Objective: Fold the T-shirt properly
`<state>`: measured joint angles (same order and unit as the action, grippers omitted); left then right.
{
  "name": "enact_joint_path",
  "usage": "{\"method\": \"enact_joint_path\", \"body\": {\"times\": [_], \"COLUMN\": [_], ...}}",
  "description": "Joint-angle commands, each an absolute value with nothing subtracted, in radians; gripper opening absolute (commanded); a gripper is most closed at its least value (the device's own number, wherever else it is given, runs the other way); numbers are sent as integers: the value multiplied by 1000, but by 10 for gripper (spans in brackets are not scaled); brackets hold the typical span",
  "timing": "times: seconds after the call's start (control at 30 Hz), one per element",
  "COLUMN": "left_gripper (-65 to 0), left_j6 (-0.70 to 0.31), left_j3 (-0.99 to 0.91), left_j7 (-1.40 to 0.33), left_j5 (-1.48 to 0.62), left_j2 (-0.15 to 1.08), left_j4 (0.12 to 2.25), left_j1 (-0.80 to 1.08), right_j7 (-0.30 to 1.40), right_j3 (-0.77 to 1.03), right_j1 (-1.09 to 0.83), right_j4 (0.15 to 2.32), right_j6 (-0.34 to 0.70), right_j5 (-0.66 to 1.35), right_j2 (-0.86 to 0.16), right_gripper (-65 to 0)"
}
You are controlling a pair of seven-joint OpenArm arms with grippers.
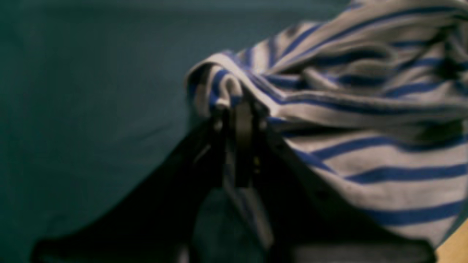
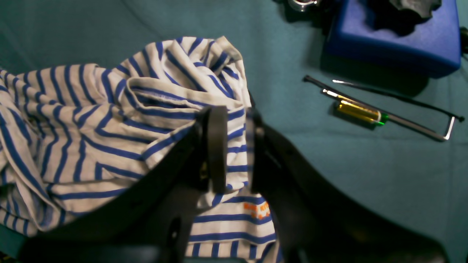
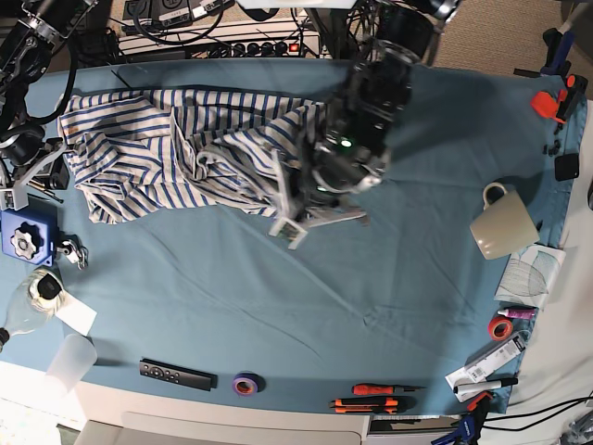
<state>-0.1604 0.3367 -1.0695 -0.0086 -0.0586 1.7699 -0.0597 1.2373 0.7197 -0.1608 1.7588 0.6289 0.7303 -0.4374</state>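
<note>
One striped T-shirt [image 3: 176, 148] lies on the table [image 3: 278, 297]. Also on it: one cream mug [image 3: 503, 225], one black remote [image 3: 176, 374], two tape rolls, one purple [image 3: 246, 383] and one red [image 3: 501, 327], two orange-handled tools [image 3: 375, 397], and one blue block [image 3: 26, 236].

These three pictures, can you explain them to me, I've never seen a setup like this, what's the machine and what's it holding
It is a robot with two arms, meant to fold a T-shirt. One picture looks down on the whole table; the other two come from cameras on each arm's wrist. The left gripper is pinched shut on a fold of the striped cloth. The right gripper has nothing between its black fingers. The shirt lies crumpled on a teal tablecloth. Around it sit a mug, a remote control and rolls of tape.
</note>
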Motion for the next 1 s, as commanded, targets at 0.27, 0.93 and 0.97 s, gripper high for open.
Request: {"method": "enact_joint_path", "body": {"times": [0.27,0.93,0.97], "left_gripper": [-474,-468,-468], "left_j6": [-181,-346,-346], "left_j3": [324,324,324], "left_j7": [-1083,-1114,-1110], "left_j5": [-64,-477,-461], "left_j2": [-53,-55,-55], "left_j4": [1789,1922,1935], "left_j1": [-75,-29,-24], "right_j7": [1256,1277,1273], "right_j3": [729,743,755], "right_j1": [-152,-149,-147], "right_j4": [1773,1773,1773], "right_j6": [627,601,599], "right_j5": [801,807,809], "right_j2": [-474,-499,-499], "right_gripper": [-553,-409,-409]}}
